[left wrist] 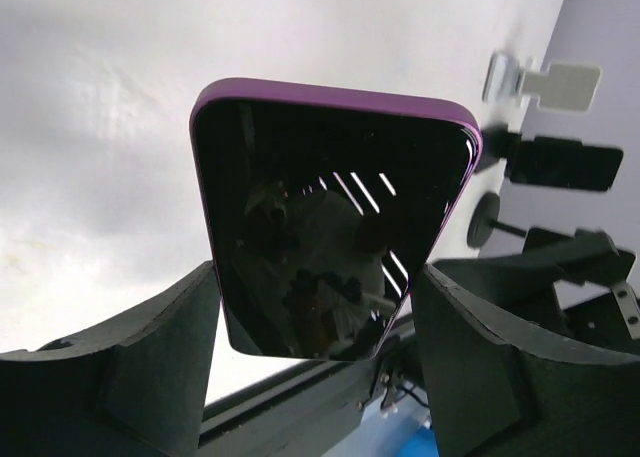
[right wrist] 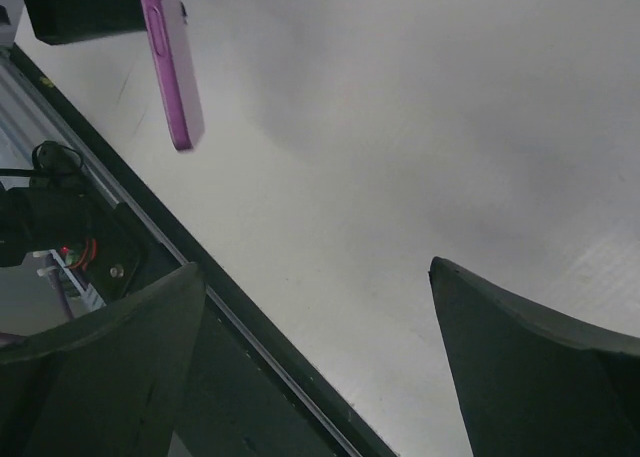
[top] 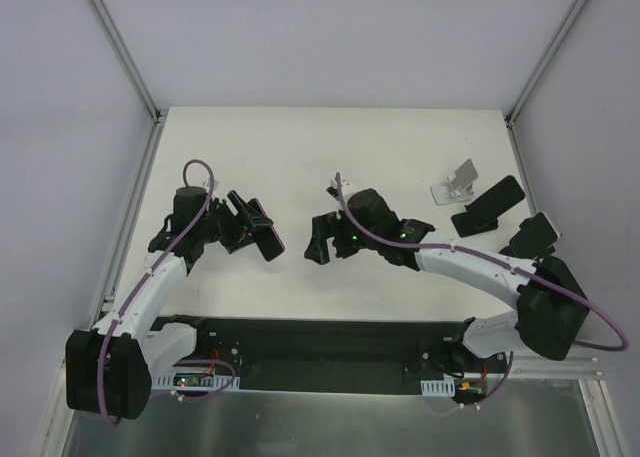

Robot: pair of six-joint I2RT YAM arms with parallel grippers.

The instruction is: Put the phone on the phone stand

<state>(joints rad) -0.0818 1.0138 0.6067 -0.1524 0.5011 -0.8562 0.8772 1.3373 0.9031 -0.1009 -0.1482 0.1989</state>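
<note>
The left hand is closed on the phone, a purple-cased slab with a glossy dark face. Its fingers press the two long edges near mid-length, and much of the body juts out beyond the fingertips, clear of the worktop. I judge the phone stiff and fairly dense, with slick sides and a glass front that would not forgive a drop. The long edges are the right place to grip, and a hold near mid-length should keep it from pivoting. Just right of the left hand sits the right hand, spread wide and holding nothing. The phone's purple edge hangs just off its fingertips, up and to one side in the wrist view (near, but not touching). Well beyond the right hand, further right and further out across the worktop, stands the phone stand — black, its plate tilted on a short foot — with a pale stand just beside it. The stand is a long way from the left hand, so a handover to the right hand looks likely.
</note>
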